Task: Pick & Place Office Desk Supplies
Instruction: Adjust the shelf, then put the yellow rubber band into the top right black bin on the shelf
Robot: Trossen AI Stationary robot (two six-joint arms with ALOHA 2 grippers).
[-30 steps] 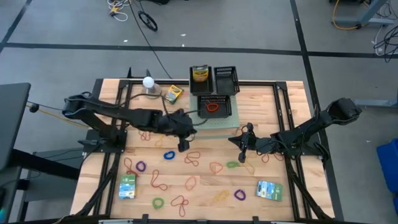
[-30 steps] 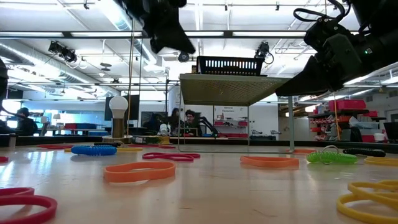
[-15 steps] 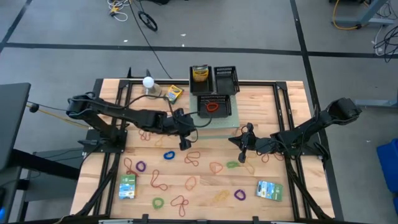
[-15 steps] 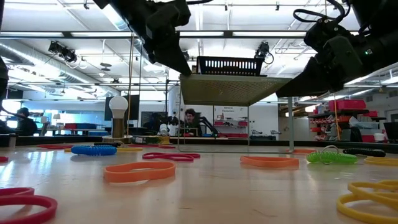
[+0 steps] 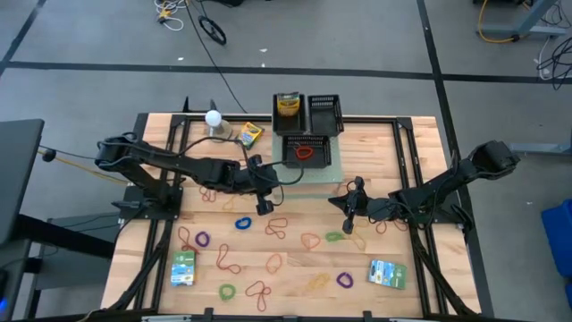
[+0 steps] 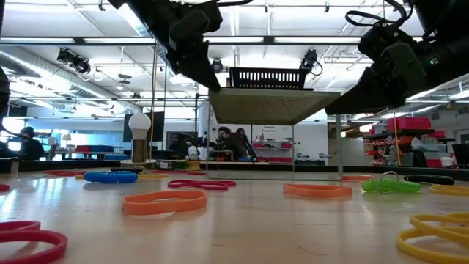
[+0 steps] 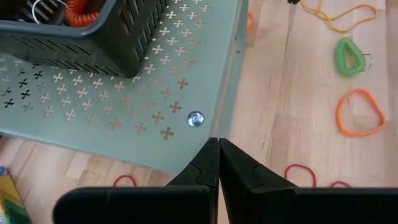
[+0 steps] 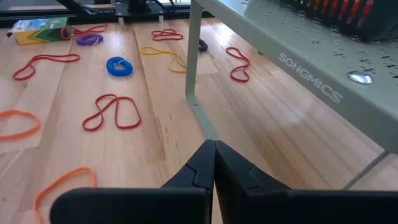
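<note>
Both my claws are pressed together, empty: left claw [image 5: 264,207] at the shelf's [image 5: 338,170] front corner, right claw [image 5: 350,224] above scattered rubber bands [image 5: 277,227] on the worktop [image 5: 402,246].

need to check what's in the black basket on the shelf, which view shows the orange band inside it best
The high view: it looks straight down into the black basket, showing the whole orange band lying inside. The left wrist view catches only part of it over the rim. The low view shows just the basket's side; the right wrist view shows only orange glimpses through the mesh.

Left hand [image 5: 263,207] and right hand [image 5: 349,221] both closed, empty.
</note>
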